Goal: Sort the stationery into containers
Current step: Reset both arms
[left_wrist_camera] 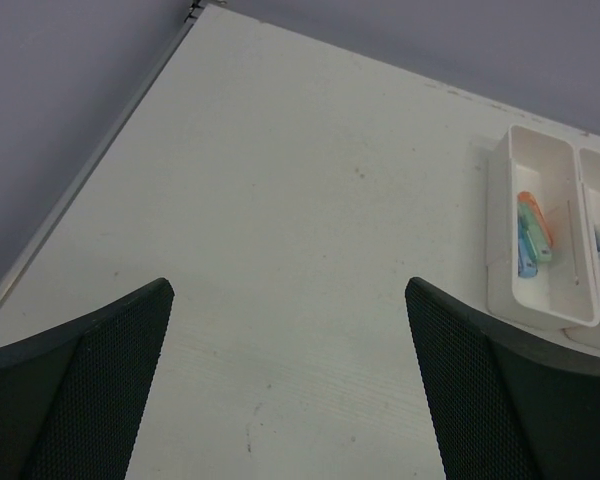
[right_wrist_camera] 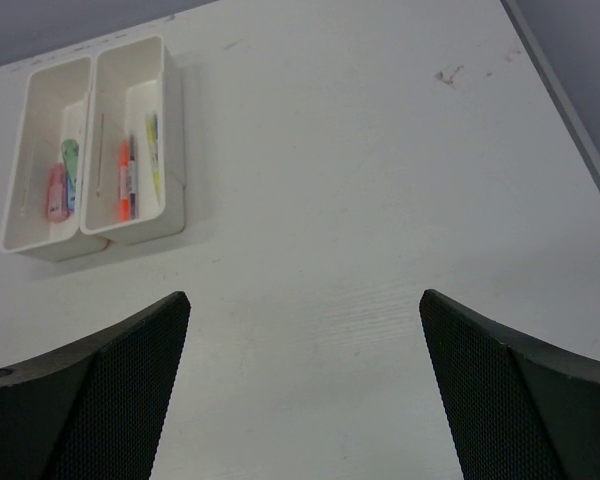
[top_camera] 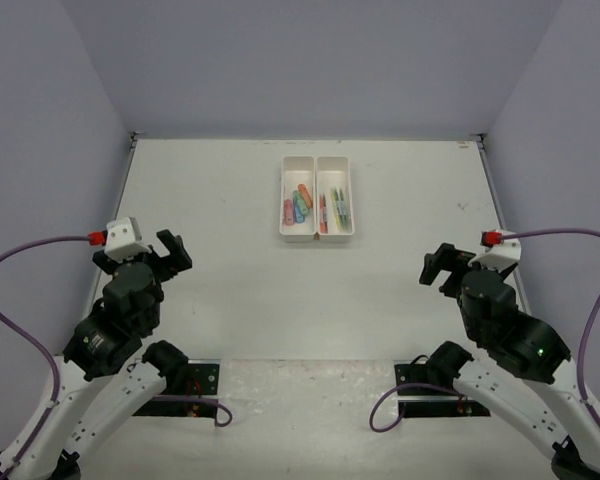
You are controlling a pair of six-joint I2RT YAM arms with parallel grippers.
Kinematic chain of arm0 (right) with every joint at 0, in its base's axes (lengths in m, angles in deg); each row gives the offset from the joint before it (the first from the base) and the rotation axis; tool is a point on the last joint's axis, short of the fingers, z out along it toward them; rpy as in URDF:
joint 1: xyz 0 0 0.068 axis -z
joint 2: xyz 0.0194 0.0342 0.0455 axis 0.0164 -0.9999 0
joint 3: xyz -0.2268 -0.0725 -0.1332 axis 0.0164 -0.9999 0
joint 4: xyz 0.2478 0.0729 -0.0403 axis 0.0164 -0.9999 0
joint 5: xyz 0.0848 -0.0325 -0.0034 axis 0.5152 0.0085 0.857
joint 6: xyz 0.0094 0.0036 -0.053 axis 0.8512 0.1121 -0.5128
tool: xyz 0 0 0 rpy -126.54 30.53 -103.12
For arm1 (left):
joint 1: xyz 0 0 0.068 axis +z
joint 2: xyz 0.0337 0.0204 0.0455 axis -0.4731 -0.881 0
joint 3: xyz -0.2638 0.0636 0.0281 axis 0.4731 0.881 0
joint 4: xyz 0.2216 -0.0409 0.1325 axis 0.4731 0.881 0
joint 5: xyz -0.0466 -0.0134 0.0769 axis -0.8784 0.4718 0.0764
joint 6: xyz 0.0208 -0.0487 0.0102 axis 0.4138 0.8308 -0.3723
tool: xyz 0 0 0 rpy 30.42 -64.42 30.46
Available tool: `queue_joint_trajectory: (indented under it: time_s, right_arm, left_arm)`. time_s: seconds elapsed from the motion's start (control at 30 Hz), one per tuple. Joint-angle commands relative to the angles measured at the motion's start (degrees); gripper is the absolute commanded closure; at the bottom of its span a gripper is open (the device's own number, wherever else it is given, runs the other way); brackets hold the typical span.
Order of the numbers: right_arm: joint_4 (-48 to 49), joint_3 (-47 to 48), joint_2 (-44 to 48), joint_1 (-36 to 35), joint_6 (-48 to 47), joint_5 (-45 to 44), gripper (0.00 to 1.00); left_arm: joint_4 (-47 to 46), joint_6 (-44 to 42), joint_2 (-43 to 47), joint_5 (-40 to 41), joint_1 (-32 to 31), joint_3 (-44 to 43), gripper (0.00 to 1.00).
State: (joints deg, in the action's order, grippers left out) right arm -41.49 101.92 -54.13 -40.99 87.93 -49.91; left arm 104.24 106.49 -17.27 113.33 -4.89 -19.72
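The white two-compartment tray (top_camera: pixel 316 235) sits at the table's far middle. Its left compartment holds the chunky pink, blue, orange and green pieces (top_camera: pixel 297 205). Its right compartment holds the thin pens (top_camera: pixel 334 209). The tray also shows in the left wrist view (left_wrist_camera: pixel 500 270) and the right wrist view (right_wrist_camera: pixel 170 150). My left gripper (top_camera: pixel 168 252) is open and empty near the table's left side; its jaws stand wide apart in its wrist view (left_wrist_camera: pixel 285 300). My right gripper (top_camera: pixel 438 266) is open and empty at the right; its jaws are wide apart too (right_wrist_camera: pixel 305 305).
Grey walls enclose the table on the left, back and right. The table's left edge (left_wrist_camera: pixel 90 170) and right edge (right_wrist_camera: pixel 570 90) run close to the grippers. A small dark mark (right_wrist_camera: pixel 447 73) lies on the table at the far right.
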Motion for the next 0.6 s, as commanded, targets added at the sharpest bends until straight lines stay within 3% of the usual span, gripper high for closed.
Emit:
queue_joint_trajectory:
  time_s: [0.0, 0.57]
  right_arm:
    - [-0.1, -0.2, 0.8, 0.1, 3.9, -1.6, 0.01]
    - [0.1, -1.4, -0.3, 0.1, 6.1, -2.5, 0.01]
  left_arm:
    - [-1.6, -0.3, -2.3, 0.8, 0.3, 0.3, 0.0]
    - [-4.0, -2.5, -3.7, -2.9, 3.6, 1.9, 0.0]
